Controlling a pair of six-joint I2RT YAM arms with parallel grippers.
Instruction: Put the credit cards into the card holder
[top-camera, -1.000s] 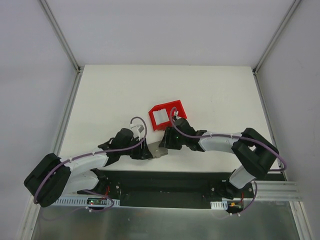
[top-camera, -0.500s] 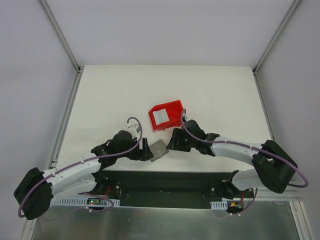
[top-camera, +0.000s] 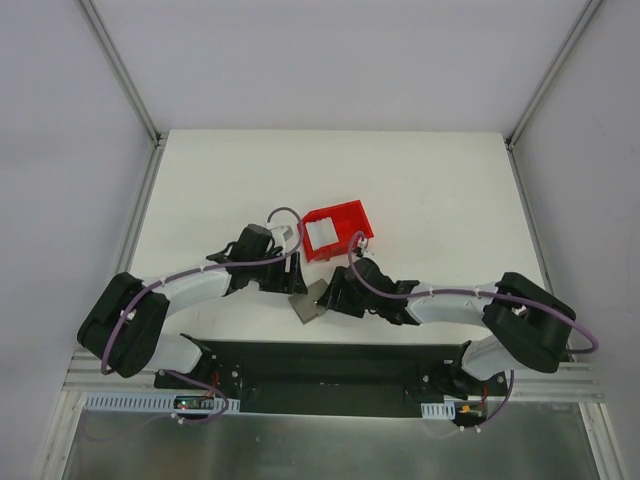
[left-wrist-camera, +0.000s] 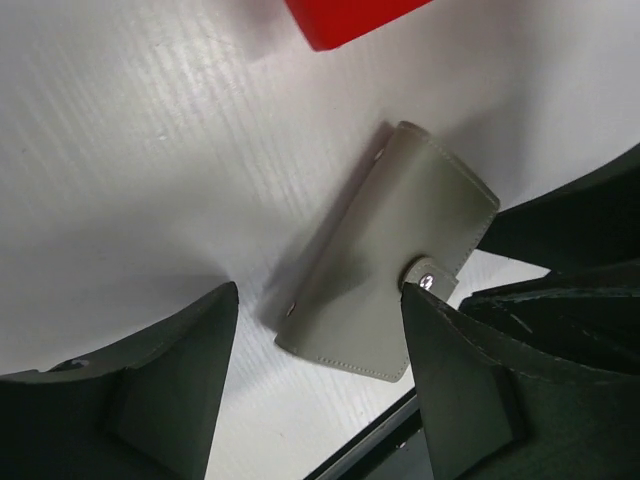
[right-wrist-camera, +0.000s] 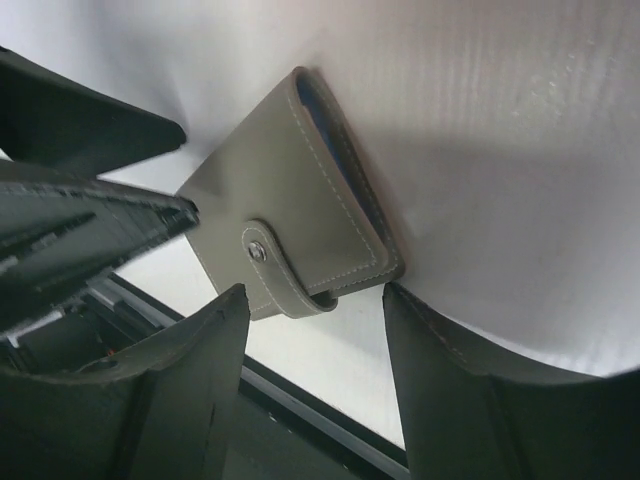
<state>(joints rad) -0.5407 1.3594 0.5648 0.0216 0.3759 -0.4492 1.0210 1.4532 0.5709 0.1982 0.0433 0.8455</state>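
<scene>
At lower centre | card holder (top-camera: 308, 300) just set down, snapped shut | left gripper (top-camera: 292, 278), right gripper (top-camera: 331, 293) both wide | credit cards (top-camera: 319, 233) still unloaded.

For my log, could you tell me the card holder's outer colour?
The card holder is grey-olive; right wrist view shows it best.

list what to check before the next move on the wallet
1. Wallet open for cards: not ok, folded shut, snap fastened.
2. Wallet free: ok, it lies on the table, in neither grip.
3. Left gripper open: ok.
4. Right gripper open: ok.
5. Cards located: ok, a pale card shows in the bin; how many, cannot tell.
6. Room between the grippers: cannot tell, both crowd the wallet.
</scene>
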